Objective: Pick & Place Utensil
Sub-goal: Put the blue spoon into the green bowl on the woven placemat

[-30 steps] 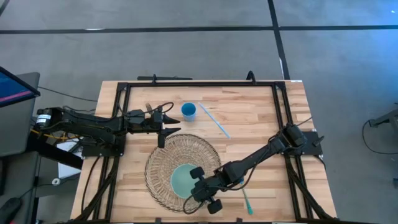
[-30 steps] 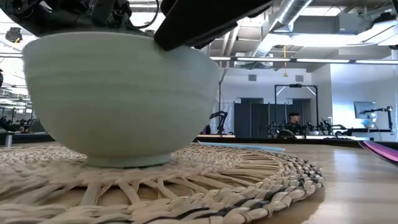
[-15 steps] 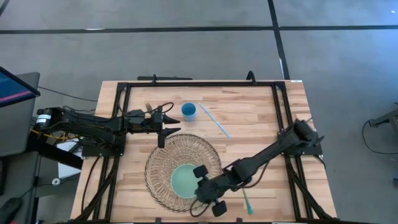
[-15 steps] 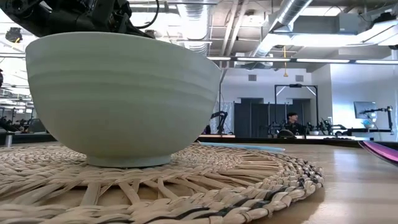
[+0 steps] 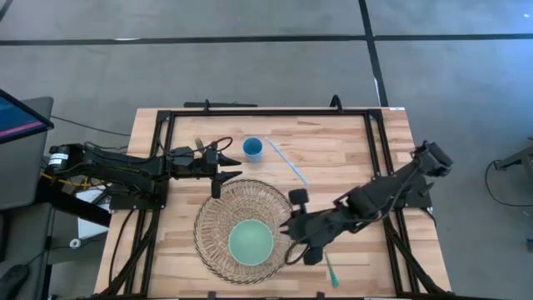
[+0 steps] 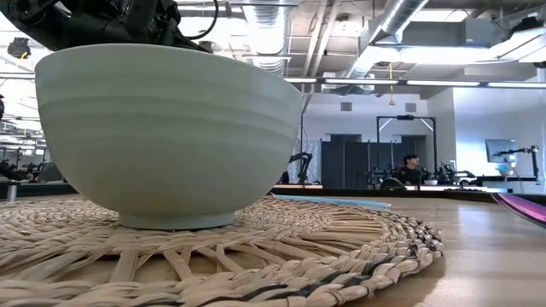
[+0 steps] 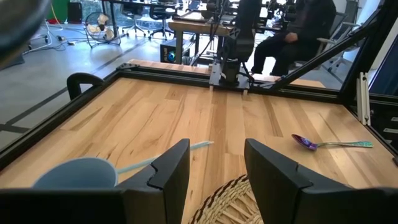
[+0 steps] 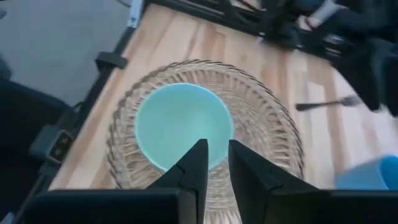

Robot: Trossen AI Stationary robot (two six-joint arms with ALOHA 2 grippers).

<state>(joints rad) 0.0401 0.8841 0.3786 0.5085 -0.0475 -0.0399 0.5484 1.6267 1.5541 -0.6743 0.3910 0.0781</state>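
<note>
At five o'clock on the wooden counter [image 5: 333,158], just beside my empty, nearly pressed-together right tool [image 5: 298,243], lies the thin teal-handled metal spoon [image 5: 331,270], which I judge light, stiff, slippery, best pinched mid-handle.

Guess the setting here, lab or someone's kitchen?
Likely a robotics lab or workshop: exposed ceiling ducts, a person seated at a workstation in an open hall, and a black-framed wooden table.

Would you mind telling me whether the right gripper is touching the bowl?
Apart. The high view shows the right gripper beside the bowl, with bare woven mat between them.
</note>
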